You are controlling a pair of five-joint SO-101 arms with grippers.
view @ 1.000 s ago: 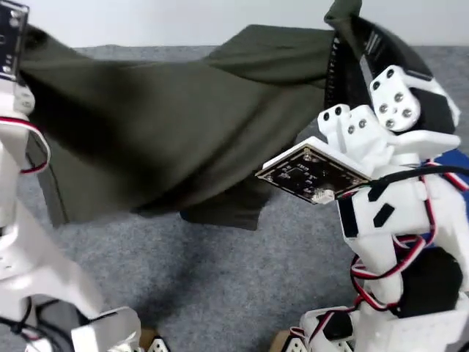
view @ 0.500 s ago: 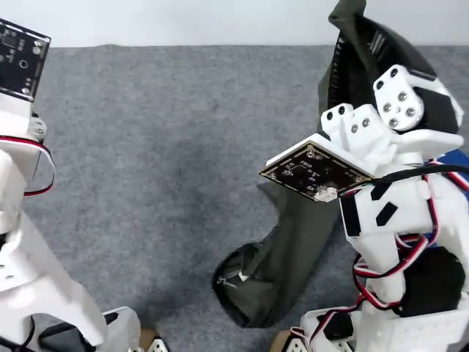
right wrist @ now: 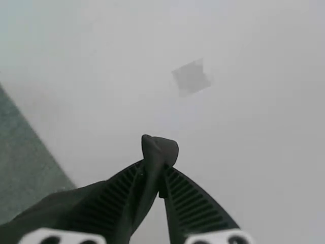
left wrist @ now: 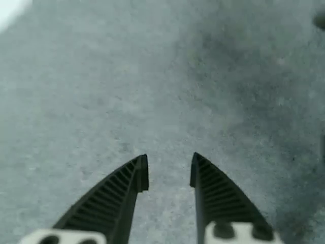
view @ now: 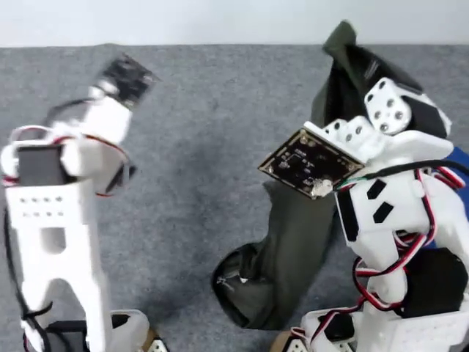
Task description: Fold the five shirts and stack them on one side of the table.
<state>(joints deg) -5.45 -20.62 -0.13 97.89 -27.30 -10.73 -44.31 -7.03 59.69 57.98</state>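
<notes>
Grey, carpet-like table surface (view: 198, 147) spreads across the high view, with a white wall (view: 220, 22) along its far edge. On the right stands the right arm (view: 396, 220), white with red and black wires looped down its near side. The left arm (view: 58, 220) rises on the left, bent over bare grey surface. A dark circuit board (view: 308, 165) juts leftward from the right arm's wrist, and a smaller board (view: 126, 73) sits at the far end of the left arm. A sliver of something blue (view: 459, 158) shows at the right edge. In the right wrist view a small grey square patch (right wrist: 191, 76) marks the wall.

The right arm's body and its board stand in front of the dark olive shirt (view: 293, 242), hiding its middle stretch. The shirt hangs from the far right, where it is lifted off the table, and runs down along the left side of that arm. Its lower end lies bunched in a heap on the surface near the front edge.

The right gripper (right wrist: 158, 175) has its ribbed black fingers (right wrist: 193, 208) pressed onto a fold of the shirt. A small nub of cloth pokes out just past the tips, and the rest trails back under one finger. The left gripper (left wrist: 169, 162) points at bare surface well apart from the shirt, its fingers (left wrist: 122, 198) spread with nothing between them.
</notes>
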